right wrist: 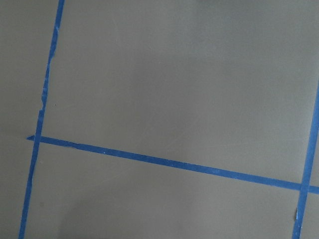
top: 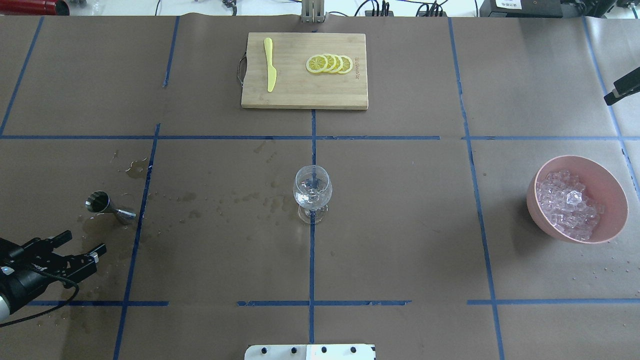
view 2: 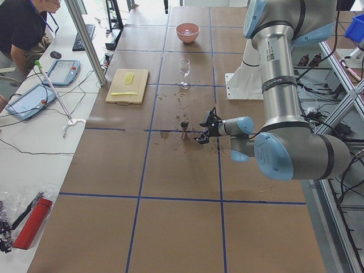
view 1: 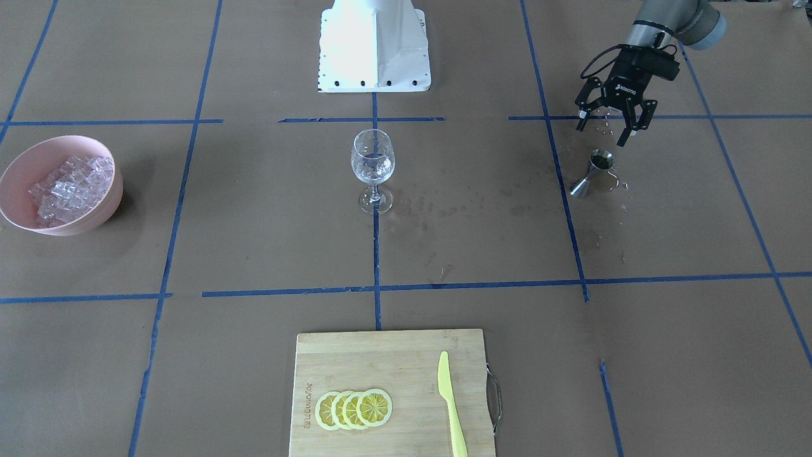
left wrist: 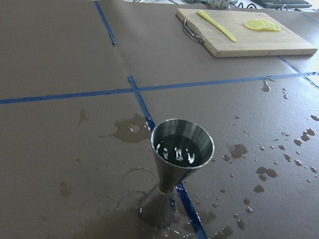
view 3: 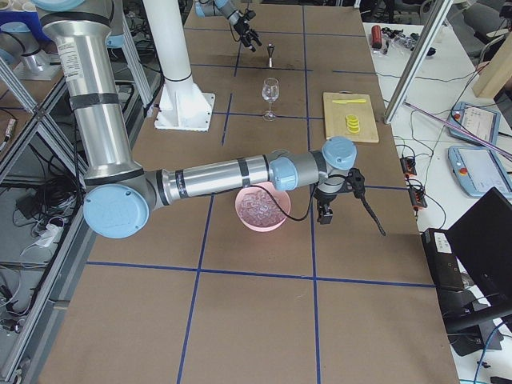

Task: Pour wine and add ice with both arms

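Note:
A steel jigger [left wrist: 177, 169] stands upright on the brown paper with clear wine [left wrist: 175, 149] in its top cup. It also shows in the overhead view [top: 107, 206] and the front view [view 1: 593, 171]. My left gripper [top: 82, 245] is open and empty, a little to the robot's side of the jigger and apart from it [view 1: 612, 124]. A clear wine glass [top: 312, 192] stands at the table's middle; I cannot tell what is in it. Ice cubes [top: 570, 205] are heaped in a pink bowl [top: 607, 185]. My right gripper [view 3: 324, 212] hangs beyond the bowl; it is open.
A bamboo cutting board [top: 290, 95] at the far middle carries lemon slices [top: 330, 64] and a yellow knife [top: 270, 65]. Wet splashes [top: 225, 200] lie between jigger and glass. The white pedestal [view 1: 374, 47] stands behind the glass. An operator [view 2: 25, 28] sits across the table.

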`<action>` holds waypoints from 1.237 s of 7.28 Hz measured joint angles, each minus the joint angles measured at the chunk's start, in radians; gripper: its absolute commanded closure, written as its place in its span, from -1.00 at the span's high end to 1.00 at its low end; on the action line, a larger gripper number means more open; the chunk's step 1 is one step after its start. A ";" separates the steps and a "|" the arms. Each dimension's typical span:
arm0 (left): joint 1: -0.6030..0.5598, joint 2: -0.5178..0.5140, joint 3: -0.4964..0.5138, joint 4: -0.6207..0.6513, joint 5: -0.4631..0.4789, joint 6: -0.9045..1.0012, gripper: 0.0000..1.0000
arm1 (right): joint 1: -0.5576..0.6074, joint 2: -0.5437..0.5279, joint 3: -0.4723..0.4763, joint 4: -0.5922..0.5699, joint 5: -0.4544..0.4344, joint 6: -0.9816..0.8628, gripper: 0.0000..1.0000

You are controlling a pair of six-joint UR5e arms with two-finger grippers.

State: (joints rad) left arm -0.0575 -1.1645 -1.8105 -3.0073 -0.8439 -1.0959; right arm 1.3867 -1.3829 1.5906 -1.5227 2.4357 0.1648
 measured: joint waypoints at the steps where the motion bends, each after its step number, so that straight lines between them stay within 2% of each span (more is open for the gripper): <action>1: 0.033 -0.024 0.018 0.036 0.083 -0.029 0.96 | 0.000 -0.006 0.000 0.000 0.000 0.000 1.00; 3: 0.053 -0.103 0.090 0.070 0.251 -0.051 0.96 | 0.000 -0.015 0.001 0.000 0.000 0.001 1.00; 5: 0.055 -0.182 0.171 0.073 0.380 -0.054 0.91 | 0.000 -0.020 0.002 0.001 0.000 0.002 1.00; 6: 0.056 -0.217 0.207 0.072 0.425 -0.054 0.85 | 0.000 -0.021 0.002 0.001 0.000 0.002 1.00; 9: 0.056 -0.266 0.266 0.070 0.508 -0.051 0.85 | 0.001 -0.030 0.002 0.001 -0.001 0.004 1.00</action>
State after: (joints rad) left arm -0.0016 -1.4306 -1.5447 -2.9374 -0.3362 -1.1471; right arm 1.3882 -1.4129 1.5925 -1.5217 2.4345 0.1686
